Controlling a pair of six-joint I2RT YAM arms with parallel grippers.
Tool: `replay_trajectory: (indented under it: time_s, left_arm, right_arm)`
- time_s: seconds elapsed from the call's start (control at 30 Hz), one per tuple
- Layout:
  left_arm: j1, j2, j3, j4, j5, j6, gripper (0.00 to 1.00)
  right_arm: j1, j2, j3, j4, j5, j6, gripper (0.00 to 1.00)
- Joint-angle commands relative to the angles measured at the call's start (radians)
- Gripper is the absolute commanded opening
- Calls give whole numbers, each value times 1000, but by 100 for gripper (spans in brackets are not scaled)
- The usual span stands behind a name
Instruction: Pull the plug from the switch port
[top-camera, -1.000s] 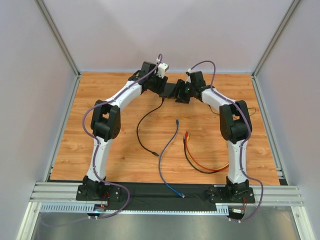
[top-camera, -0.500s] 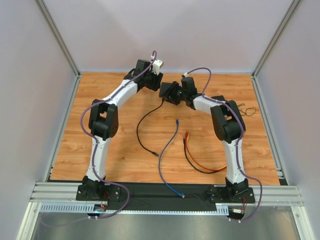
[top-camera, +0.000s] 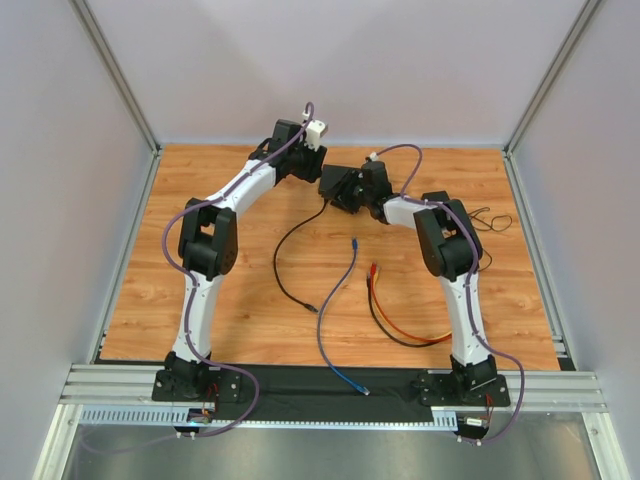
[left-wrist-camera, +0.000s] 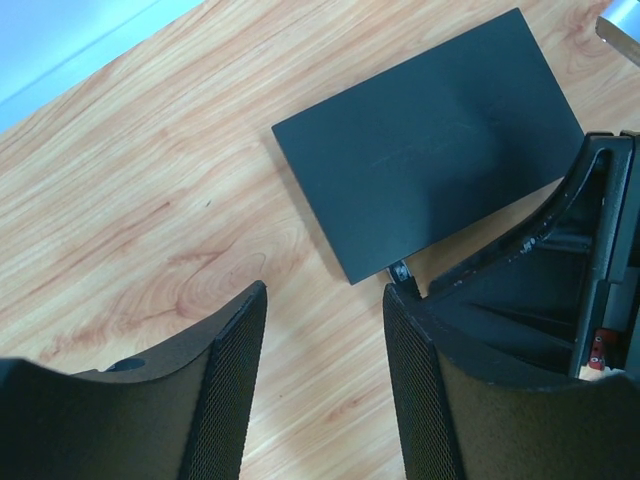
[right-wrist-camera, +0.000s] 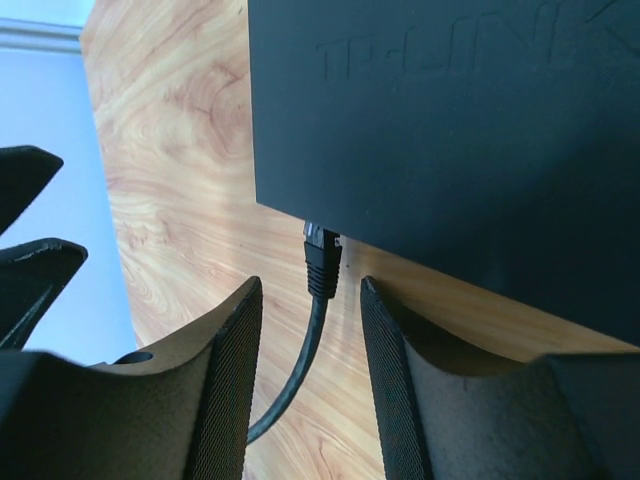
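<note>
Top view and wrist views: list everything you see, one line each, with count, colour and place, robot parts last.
table: 1, light wood, beneath everything
switch: 1, black, far middle
plug: 1, black, in switch's port
black cable: 1, black, runs from plug
blue cable: 1, blue, centre
orange cable: 1, orange, beside blue
thin wire: 1, black, right edge
left arm, right arm: 2, white-black, front edge
left claw: 1, black, open beside switch
right claw: 1, black, open around plug's cable
</note>
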Motion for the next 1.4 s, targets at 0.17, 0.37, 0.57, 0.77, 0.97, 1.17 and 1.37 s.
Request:
replay_trajectory:
  time_s: [0.17, 0.37, 0.57, 0.77, 0.97, 1.17, 1.37]
  left_arm:
    - [-2, -8, -13, 45, 6, -11, 57]
    - [-2, -23, -39, 50, -9, -8, 58]
    - [-2, -66, -115, 94, -32, -34, 57]
    - [-2, -120, -206, 134, -86, -23, 57]
    - [0, -74, -139, 119, -101, -63, 57]
    - [28, -19, -103, 151, -53, -181, 58]
    - [57, 27, -96, 194, 40, -290, 59]
  right_arm:
    - [3, 74, 21, 64, 74, 125, 42]
    - [1, 94, 26, 58, 103, 175, 41]
    - [-12, 129, 52, 27, 80, 201, 41]
    - [-55, 135, 121, -77, -7, 77, 42]
    - [-77, 34, 84, -137, -89, -136, 54]
    - [-81, -117, 9, -177, -23, -292, 58]
    - [-117, -236, -48, -230, 88, -363, 65]
